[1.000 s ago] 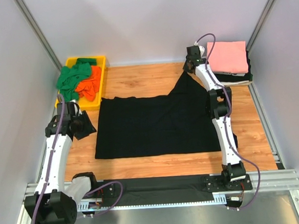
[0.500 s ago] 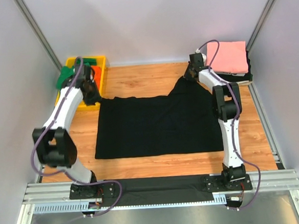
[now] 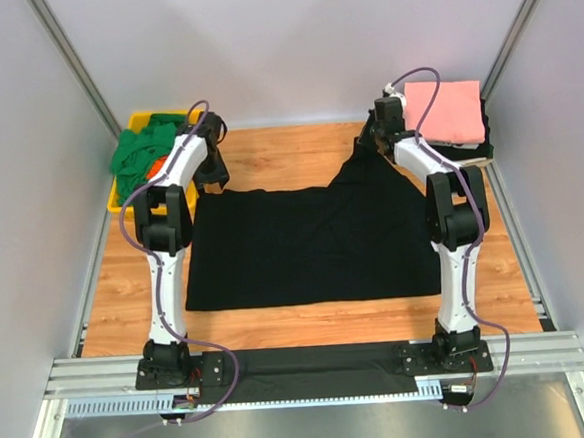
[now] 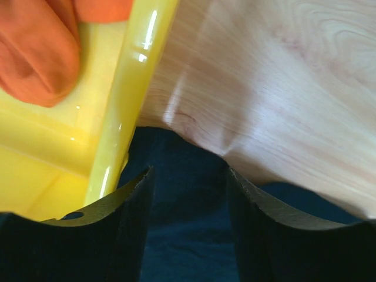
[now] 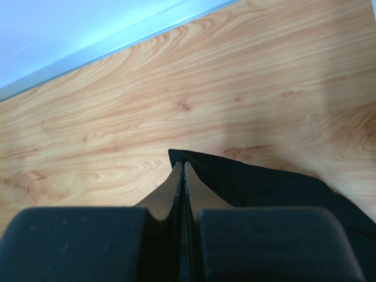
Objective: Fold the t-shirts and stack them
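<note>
A large black t-shirt [image 3: 314, 243] lies spread flat on the wooden table. My left gripper [image 3: 207, 183] is open at the shirt's far left corner, beside the yellow tray. In the left wrist view its jaws [image 4: 190, 171] straddle the black cloth [image 4: 188, 235] without closing on it. My right gripper [image 3: 368, 139] is shut on the shirt's far right corner and lifts it into a peak. The right wrist view shows the gripper [image 5: 183, 164] pinching the black cloth [image 5: 264, 182]. Green [image 3: 137, 150] and orange [image 3: 154, 169] shirts lie crumpled in the tray. A folded pink shirt [image 3: 445, 110] tops a stack at the far right.
The yellow tray [image 3: 118, 199] stands at the far left, its rim [image 4: 132, 76] close to my left fingers, with orange cloth [image 4: 35, 53] inside. The stack under the pink shirt shows black and white layers [image 3: 463, 150]. A black panel [image 3: 302, 364] lies along the near rail.
My left arm has swung from the near left up to the black shirt's far left corner by the tray. My right gripper has kept hold of the far right corner, lifting it higher.
</note>
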You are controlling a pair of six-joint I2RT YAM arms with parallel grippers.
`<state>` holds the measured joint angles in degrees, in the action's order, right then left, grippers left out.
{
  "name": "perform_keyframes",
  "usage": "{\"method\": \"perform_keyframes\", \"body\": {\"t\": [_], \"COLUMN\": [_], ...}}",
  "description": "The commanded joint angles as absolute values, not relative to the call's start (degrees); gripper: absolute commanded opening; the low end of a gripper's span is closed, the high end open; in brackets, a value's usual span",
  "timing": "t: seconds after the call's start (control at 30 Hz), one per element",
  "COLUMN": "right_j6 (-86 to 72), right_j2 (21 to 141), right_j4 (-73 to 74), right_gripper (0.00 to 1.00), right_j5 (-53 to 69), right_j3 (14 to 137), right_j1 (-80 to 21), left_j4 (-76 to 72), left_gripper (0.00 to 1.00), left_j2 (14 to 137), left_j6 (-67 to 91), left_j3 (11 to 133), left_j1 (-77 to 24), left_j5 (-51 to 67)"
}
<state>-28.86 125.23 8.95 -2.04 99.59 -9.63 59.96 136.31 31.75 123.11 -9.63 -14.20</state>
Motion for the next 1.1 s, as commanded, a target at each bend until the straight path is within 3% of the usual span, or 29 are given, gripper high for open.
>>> {"method": "perform_keyframes", "body": {"t": [0.0, 0.2, 0.47, 0.57, 0.8, 1.07], "right_j6": [-28.56, -28.74, -29.09, -29.27, -29.44, -28.92], "right_j2": [123.22, 123.4, 123.49, 123.57, 123.14, 118.58], "right_j4": [7.03, 7.47, 7.47, 7.47, 7.47, 10.8], "right_gripper": [0.0, 0.0, 0.0, 0.0, 0.0, 0.0], "right_j5": [-0.79, 0.95, 2.55, 3.16, 4.48, 8.0], "right_j3": [98.88, 98.44, 97.65, 97.47, 96.94, 100.1], "right_j1": [-9.32, -8.44, -7.3, -6.86, -5.8, -5.45], "left_j4": [62.41, 62.49, 60.73, 60.29, 59.33, 59.68], "left_gripper": [0.6, 0.59, 0.49, 0.41, 0.01, 0.0], "left_j2": [137.19, 140.01, 142.64, 143.35, 143.79, 137.83], "left_j6": [36.91, 41.22, 44.21, 44.74, 45.62, 43.51], "left_j3": [126.91, 125.6, 124.54, 124.72, 124.01, 123.31], "left_j1": [-9.76, -10.81, -11.16, -11.16, -11.25, -11.25], "left_j5": [-15.65, -16.08, -15.73, -14.68, -11.69, -9.4]}}
